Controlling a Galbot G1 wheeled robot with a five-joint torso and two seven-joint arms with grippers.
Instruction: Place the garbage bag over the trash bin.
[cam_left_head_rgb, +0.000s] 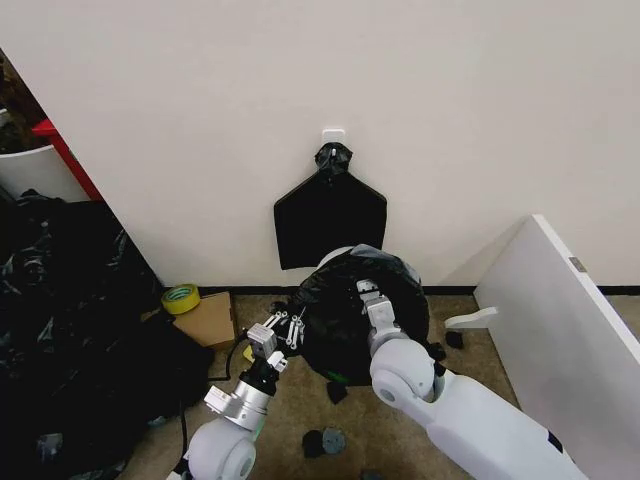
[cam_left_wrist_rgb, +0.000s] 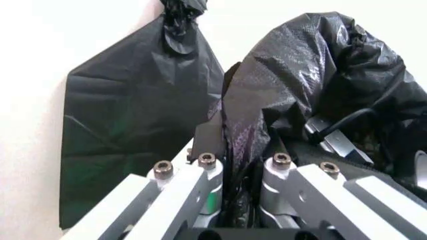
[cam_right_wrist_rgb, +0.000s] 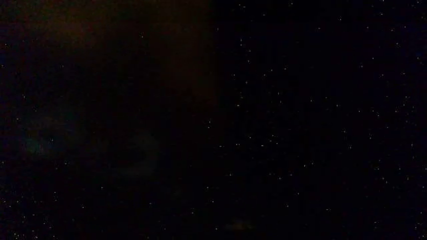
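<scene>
- The garbage bag (cam_left_head_rgb: 350, 300) is lying over the trash bin (cam_left_head_rgb: 338, 377) by the wall.
- The left gripper (cam_left_wrist_rgb: 241, 172) is pinching its edge.
- The right gripper is reaching inside; its fingers are shut.
- The bag looks thin, soft and slippery, so holding the edge seems best.

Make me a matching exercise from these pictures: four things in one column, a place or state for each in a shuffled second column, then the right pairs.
1. garbage bag
2. flat black bundle
3. yellow tape roll
4. white board

A. on the floor by the wall, at the robot's left
B. pinched by the left gripper
C. hanging on the wall
D. leaning at the robot's right

Pairs: 1-B, 2-C, 3-A, 4-D
</scene>
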